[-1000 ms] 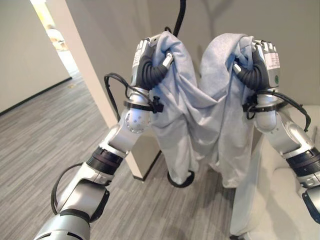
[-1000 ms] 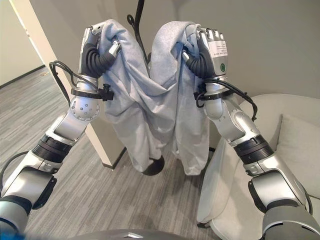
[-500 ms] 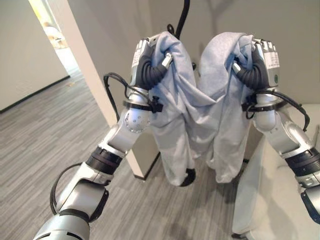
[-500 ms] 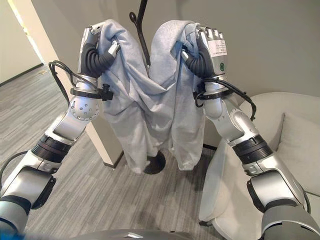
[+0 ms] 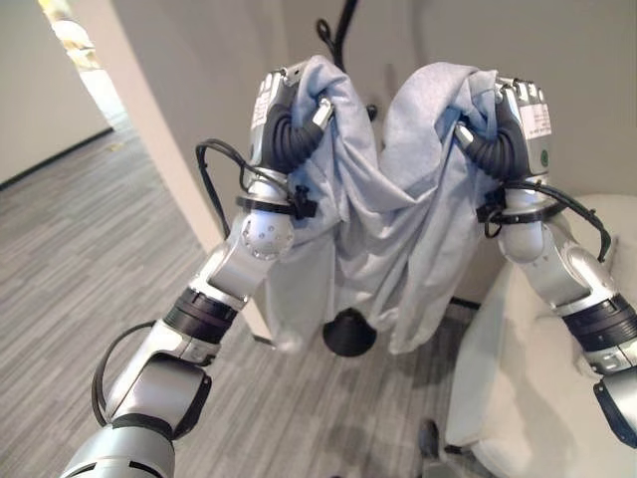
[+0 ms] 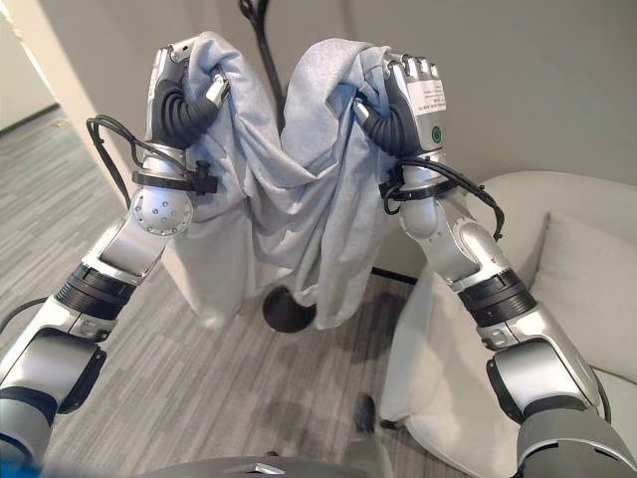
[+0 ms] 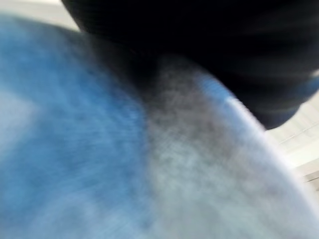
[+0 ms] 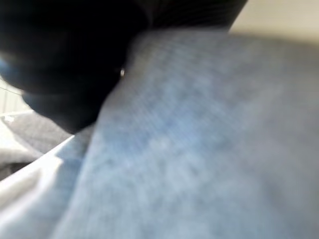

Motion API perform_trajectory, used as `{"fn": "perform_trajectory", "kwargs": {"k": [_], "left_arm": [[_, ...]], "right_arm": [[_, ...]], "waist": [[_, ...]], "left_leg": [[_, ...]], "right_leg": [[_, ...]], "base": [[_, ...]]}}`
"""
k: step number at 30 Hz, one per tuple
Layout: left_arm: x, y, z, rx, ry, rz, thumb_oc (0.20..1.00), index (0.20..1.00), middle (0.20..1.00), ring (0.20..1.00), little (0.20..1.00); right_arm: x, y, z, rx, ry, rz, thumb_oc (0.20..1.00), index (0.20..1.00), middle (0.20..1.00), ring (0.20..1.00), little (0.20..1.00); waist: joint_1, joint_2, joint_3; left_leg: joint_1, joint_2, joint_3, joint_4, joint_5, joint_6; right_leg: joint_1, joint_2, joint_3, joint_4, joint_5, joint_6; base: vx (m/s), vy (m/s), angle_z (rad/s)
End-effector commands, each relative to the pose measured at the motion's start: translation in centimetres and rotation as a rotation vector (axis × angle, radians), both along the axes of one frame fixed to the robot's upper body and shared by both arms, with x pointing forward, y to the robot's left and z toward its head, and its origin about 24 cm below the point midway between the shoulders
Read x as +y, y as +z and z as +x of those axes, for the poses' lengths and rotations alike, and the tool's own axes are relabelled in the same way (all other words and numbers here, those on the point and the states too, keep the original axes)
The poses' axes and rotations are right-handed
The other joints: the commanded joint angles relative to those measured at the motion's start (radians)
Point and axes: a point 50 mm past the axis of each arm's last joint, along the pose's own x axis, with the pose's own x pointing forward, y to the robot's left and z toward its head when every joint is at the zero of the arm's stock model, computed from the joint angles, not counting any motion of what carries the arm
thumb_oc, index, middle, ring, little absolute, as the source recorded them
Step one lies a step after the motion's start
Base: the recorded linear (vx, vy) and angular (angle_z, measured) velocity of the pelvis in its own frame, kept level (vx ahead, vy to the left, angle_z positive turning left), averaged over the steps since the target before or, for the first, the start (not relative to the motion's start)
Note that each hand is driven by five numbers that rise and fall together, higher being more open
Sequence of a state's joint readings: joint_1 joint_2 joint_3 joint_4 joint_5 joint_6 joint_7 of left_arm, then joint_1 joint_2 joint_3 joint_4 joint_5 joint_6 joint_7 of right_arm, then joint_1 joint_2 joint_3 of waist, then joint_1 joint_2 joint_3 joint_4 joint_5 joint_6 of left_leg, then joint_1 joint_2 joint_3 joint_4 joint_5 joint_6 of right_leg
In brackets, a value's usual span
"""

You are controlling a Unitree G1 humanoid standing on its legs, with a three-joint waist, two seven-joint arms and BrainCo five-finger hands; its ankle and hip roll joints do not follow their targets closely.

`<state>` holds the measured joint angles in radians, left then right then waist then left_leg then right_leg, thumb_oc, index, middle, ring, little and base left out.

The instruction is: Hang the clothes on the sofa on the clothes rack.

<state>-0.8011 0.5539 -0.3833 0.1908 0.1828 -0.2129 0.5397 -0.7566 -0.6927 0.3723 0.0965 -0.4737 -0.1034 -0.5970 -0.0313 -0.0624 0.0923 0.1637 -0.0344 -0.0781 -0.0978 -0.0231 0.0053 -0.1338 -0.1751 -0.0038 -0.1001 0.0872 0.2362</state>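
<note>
- Done so far, judging by the scene: the grey garment (image 5: 383, 239) is off the sofa (image 6: 557, 259) and held high in front of the black clothes rack (image 6: 255, 25)
- The left hand (image 5: 284, 124) and right hand (image 5: 508, 129) each have fingers curled round a bunched top edge, cloth sagging between them
- Left: draping it over the rack's hooks and letting go; it is not yet hung

Floor (image 5: 90, 259): grey striped carpet. On it: rack's round black base (image 5: 349, 333); white sofa (image 6: 557, 299).
</note>
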Motion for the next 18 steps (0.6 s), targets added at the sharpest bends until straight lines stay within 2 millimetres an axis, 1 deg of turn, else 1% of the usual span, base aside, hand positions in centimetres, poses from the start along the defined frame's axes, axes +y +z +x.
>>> {"fn": "perform_trajectory", "kwargs": {"k": [1, 4, 5, 7, 9, 11, 12, 14, 15, 16, 17, 18], "left_arm": [[-0.4, 3.4, -0.8, -0.159, -0.01, -0.023, 0.2, 0.2, 0.2, 0.2, 0.2], [-0.6, 2.7, -0.6, -0.125, -0.021, -0.04, 0.2, 0.2, 0.2, 0.2, 0.2], [-0.6, 2.6, -0.6, -0.124, -0.022, -0.04, 0.2, 0.2, 0.2, 0.2, 0.2], [-0.7, 2.4, -0.6, -0.109, -0.031, -0.05, 0.2, 0.2, 0.2, 0.2, 0.2], [-0.7, 2.2, -0.6, -0.1, -0.04, -0.056, 0.2, 0.2, 0.2, 0.2, 0.2], [-0.4, 1.9, -0.7, -0.092, -0.039, -0.063, 0.2, 0.2, 0.2, 0.2, 0.2], [-0.4, 1.7, -0.7, -0.081, -0.043, -0.07, 0.2, 0.2, 0.2, 0.2, 0.2], [-0.1, 1.5, -0.8, -0.075, -0.038, -0.07, 0.2, 0.2, 0.2, 0.2, 0.2], [0.0, 1.5, -0.8, -0.074, -0.036, -0.073, 0.2, 0.2, 0.2, 0.2, 0.2], [0.0, 1.4, -0.9, -0.073, -0.038, -0.074, 0.2, 0.2, 0.2, 0.2, 0.2], [0.1, 1.4, -0.9, -0.071, -0.039, -0.071, 0.2, 0.2, 0.2, 0.2, 0.2], [0.0, 1.4, -1.0, -0.072, -0.046, -0.073, 0.2, 0.2, 0.2, 0.2, 0.2]], "right_arm": [[-0.8, 3.0, -0.3, -0.126, -0.028, 0.056, 0.2, 0.2, 0.2, 0.2, 0.2], [-1.2, 2.8, -0.5, -0.124, -0.026, 0.057, 0.2, 0.2, 0.2, 0.2, 0.2], [-1.2, 2.8, -0.6, -0.123, -0.026, 0.057, 0.2, 0.2, 0.2, 0.2, 0.2], [-1.5, 3.0, -0.9, -0.135, -0.023, 0.057, 0.2, 0.2, 0.2, 0.2, 0.2], [-1.6, 3.0, -1.1, -0.144, -0.017, 0.054, 0.2, 0.2, 0.2, 0.2, 0.2], [-1.5, 3.0, -1.3, -0.151, -0.007, 0.053, 0.2, 0.2, 0.2, 0.2, 0.2], [-1.5, 2.7, -1.3, -0.147, 0.003, 0.056, 0.2, 0.2, 0.2, 0.2, 0.2], [-1.6, 2.6, -1.4, -0.145, 0.008, 0.059, 0.2, 0.2, 0.2, 0.2, 0.2], [-1.5, 2.5, -1.4, -0.139, 0.014, 0.063, 0.2, 0.2, 0.2, 0.2, 0.2], [-1.5, 2.4, -1.4, -0.135, 0.017, 0.062, 0.2, 0.2, 0.2, 0.2, 0.2], [-1.7, 2.3, -1.4, -0.132, 0.016, 0.065, 0.2, 0.2, 0.2, 0.2, 0.2], [-1.7, 2.3, -1.4, -0.132, 0.015, 0.064, 0.2, 0.2, 0.2, 0.2, 0.2]], "waist": [[0.015, -0.007, -0.048], [0.001, -0.003, -0.091], [-0.001, 0.0, -0.092], [-0.008, 0.009, -0.115], [-0.008, 0.016, -0.135], [-0.005, 0.022, -0.151], [0.0, 0.029, -0.157], [0.003, 0.031, -0.158], [0.005, 0.035, -0.158], [0.008, 0.032, -0.153], [0.009, 0.032, -0.145], [0.016, 0.022, -0.13]], "left_leg": [[0.091, 0.016, -0.037, 0.011, -0.13, -0.028], [0.106, 0.081, -0.061, 0.011, -0.14, -0.052], [0.106, 0.084, -0.064, 0.011, -0.141, -0.053], [0.104, 0.126, -0.071, 0.011, -0.134, -0.069], [0.105, 0.155, -0.071, 0.019, -0.131, -0.085], [0.102, 0.173, -0.074, 0.037, -0.116, -0.098], [0.091, 0.19, -0.077, 0.074, -0.08, -0.116], [0.081, 0.199, -0.078, 0.111, -0.05, -0.128], [0.078, 0.21, -0.078, 0.143, -0.042, -0.135], [0.065, 0.208, -0.078, 0.172, -0.019, -0.139], [0.047, 0.208, -0.084, 0.22, -0.005, -0.141], [0.016, 0.195, -0.092, 0.279, 0.039, -0.145]], "right_leg": [[-0.035, 0.047, -0.028, 0.015, 0.112, -0.018], [0.002, 0.073, -0.052, 0.024, 0.09, -0.043], [0.003, 0.075, -0.056, 0.024, 0.089, -0.044], [0.022, 0.096, -0.08, 0.026, 0.064, -0.061], [0.042, 0.12, -0.097, 0.022, 0.036, -0.077], [0.063, 0.139, -0.107, 0.017, 0.011, -0.09], [0.085, 0.157, -0.112, 0.014, -0.012, -0.102], [0.103, 0.167, -0.115, 0.013, -0.028, -0.113], [0.121, 0.179, -0.118, 0.013, -0.046, -0.118], [0.129, 0.179, -0.12, 0.013, -0.049, -0.127], [0.148, 0.184, -0.122, 0.013, -0.064, -0.133], [0.158, 0.18, -0.121, 0.013, -0.058, -0.143]], "base": [[0.36, -0.383, 0.69], [0.28, -0.285, 0.52], [0.18, -0.201, 0.26], [0.19, -0.226, 0.07], [0.22, -0.256, 0.2], [0.21, -0.25, 0.13], [0.19, -0.231, 0.03], [0.16, -0.182, 0.01], [0.1, -0.131, 0.02], [0.11, -0.118, 0.04], [0.02, -0.12, 0.06], [0.05, -0.081, 0.14]]}}
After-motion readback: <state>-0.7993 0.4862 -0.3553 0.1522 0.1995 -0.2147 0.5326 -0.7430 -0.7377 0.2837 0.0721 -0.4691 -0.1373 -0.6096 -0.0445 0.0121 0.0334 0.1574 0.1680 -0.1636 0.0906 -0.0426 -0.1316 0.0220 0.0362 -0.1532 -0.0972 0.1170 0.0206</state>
